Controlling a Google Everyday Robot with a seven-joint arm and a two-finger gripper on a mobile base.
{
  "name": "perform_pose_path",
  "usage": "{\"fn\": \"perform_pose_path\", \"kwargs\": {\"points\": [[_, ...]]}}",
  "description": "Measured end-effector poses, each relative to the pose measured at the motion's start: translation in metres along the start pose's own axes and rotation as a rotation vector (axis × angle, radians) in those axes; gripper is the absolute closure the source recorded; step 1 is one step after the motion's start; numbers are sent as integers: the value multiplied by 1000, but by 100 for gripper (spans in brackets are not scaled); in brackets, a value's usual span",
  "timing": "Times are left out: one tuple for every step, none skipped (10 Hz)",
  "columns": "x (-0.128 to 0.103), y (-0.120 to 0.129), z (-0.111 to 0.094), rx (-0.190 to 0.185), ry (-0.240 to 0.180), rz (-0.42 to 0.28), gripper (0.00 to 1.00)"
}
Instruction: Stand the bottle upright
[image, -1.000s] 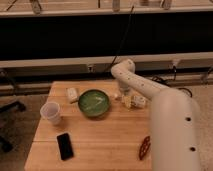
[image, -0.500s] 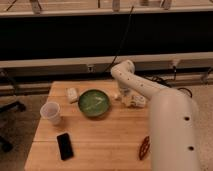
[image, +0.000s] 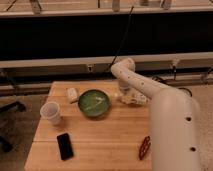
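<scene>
My gripper (image: 126, 96) is low over the wooden table (image: 105, 135), just right of the green bowl (image: 94, 103). The arm comes from the lower right and bends back down to it. A small whitish bottle (image: 133, 99) shows at the gripper, close to the table top and partly hidden by the gripper. I cannot tell whether it lies flat or is tilted, nor whether the gripper holds it.
A white plastic cup (image: 51, 112) stands at the table's left. A small whitish block (image: 73, 94) lies left of the bowl. A black phone (image: 64, 146) lies near the front left. A reddish-brown object (image: 145, 147) lies at the front right beside my arm.
</scene>
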Motion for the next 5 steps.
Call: {"fn": "perform_pose_path", "kwargs": {"points": [[0,-2,-6,7,-16,-9,100],[-1,-5,-17,16,-45,-26,100],[-3,-7,-25,26,-65,-38,100],[-5,-8,-31,33,-89,-48,100],[-5,-8,-37,41,-115,-53,100]]}}
